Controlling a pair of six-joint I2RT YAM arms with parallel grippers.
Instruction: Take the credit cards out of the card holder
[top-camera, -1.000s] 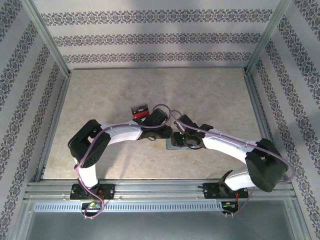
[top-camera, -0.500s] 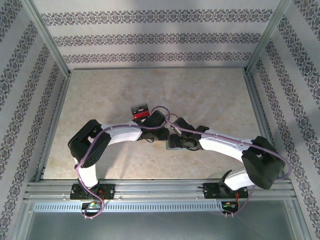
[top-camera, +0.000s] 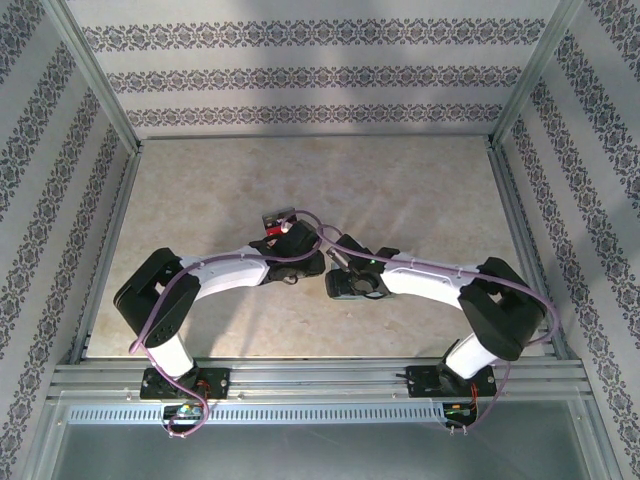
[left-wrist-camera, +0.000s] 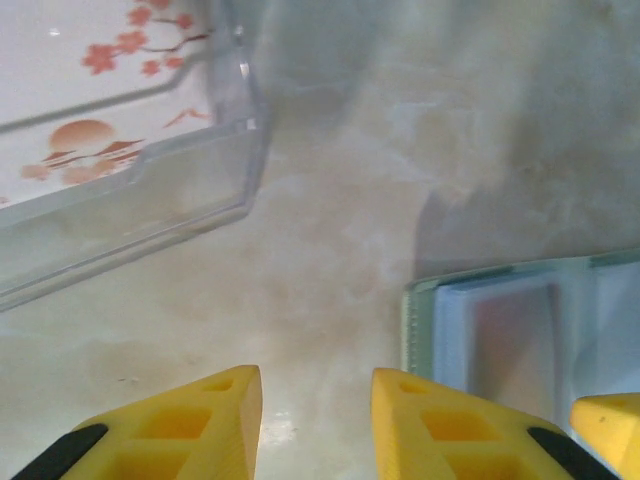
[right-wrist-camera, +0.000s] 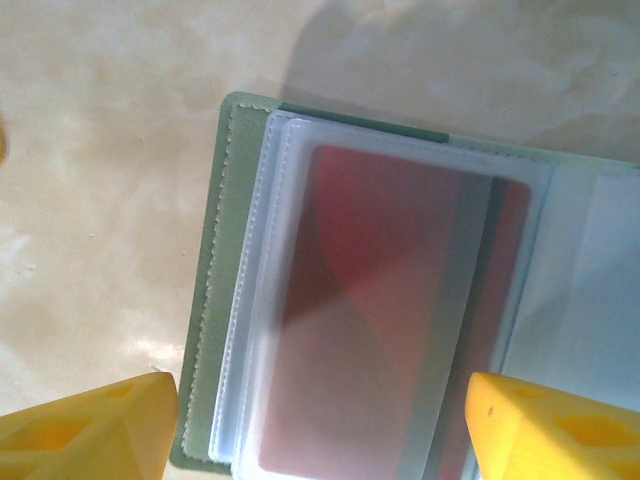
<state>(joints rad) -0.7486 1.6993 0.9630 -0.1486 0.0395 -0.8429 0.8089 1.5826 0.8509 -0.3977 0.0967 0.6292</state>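
I'm holding my right gripper (right-wrist-camera: 315, 400) spread astride the card holder (right-wrist-camera: 214, 300), framing 1 credit card (right-wrist-camera: 380, 300); left gripper (left-wrist-camera: 315, 385) hovering parted.

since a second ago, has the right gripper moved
Yes, the right gripper has shifted left, away from the table's right rail.

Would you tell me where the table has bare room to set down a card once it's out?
The far half of the table, between the clear tray and the back wall, is bare; so are the stretches toward each side rail. The centre is crowded: left gripper, right gripper, tray and card holder sit close together.
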